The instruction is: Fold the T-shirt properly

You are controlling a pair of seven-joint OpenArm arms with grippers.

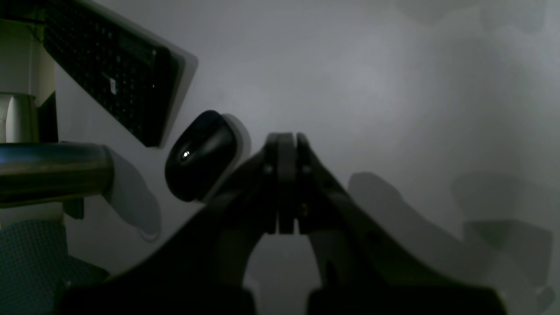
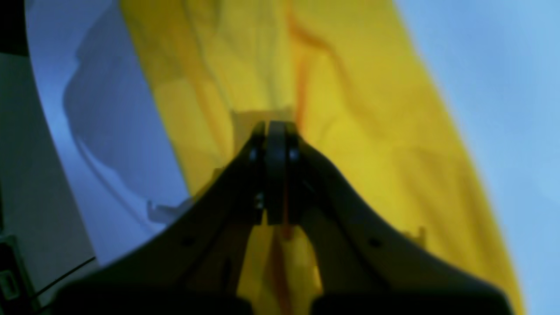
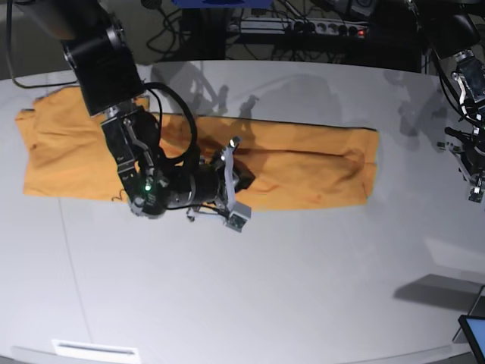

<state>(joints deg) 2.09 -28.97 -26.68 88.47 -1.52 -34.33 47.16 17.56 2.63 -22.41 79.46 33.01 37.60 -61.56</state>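
The orange-yellow T-shirt [image 3: 303, 171] lies as a long folded band across the far half of the grey table [image 3: 303, 288], with its wider part at the left [image 3: 64, 155]. My right gripper [image 3: 246, 180] hangs well above the band near the middle. In the right wrist view its jaws [image 2: 275, 124] are shut, with nothing between them, the yellow T-shirt [image 2: 372, 153] below and a crease in it running away from the tips. My left gripper [image 1: 286, 135] is shut and empty above bare table. In the base view my left gripper [image 3: 475, 186] hangs at the far right, off the shirt.
A black keyboard [image 1: 109, 65], a black mouse [image 1: 201, 155] and a metal cylinder [image 1: 52, 173] sit near the left gripper. Cables and a power strip [image 3: 303, 29] run behind the table. A screen corner [image 3: 474, 334] pokes in at the front right.
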